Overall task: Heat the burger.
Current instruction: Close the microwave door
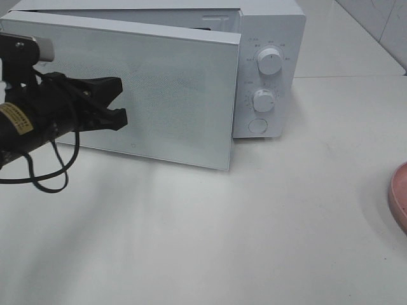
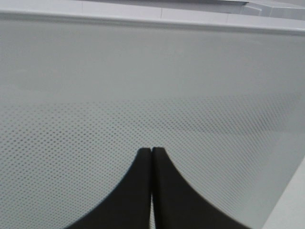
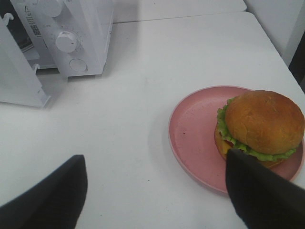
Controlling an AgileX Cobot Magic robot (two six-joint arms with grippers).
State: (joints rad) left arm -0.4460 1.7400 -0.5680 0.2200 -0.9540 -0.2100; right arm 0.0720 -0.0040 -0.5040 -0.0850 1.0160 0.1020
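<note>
Exterior high view: the microwave [image 1: 270, 63] fills the upper frame, its door [image 1: 165, 95] ajar, with bare table [image 1: 222, 235] across the lower frame. No dial lettering is legible. The left gripper [image 1: 119, 101], fingers pressed together and empty, sits before the door panel. Right wrist view: the right gripper [image 3: 157, 186] is spread wide, empty, over bare table, the burger [image 3: 261, 128] on the pink plate [image 3: 193, 129] ahead at right.
</note>
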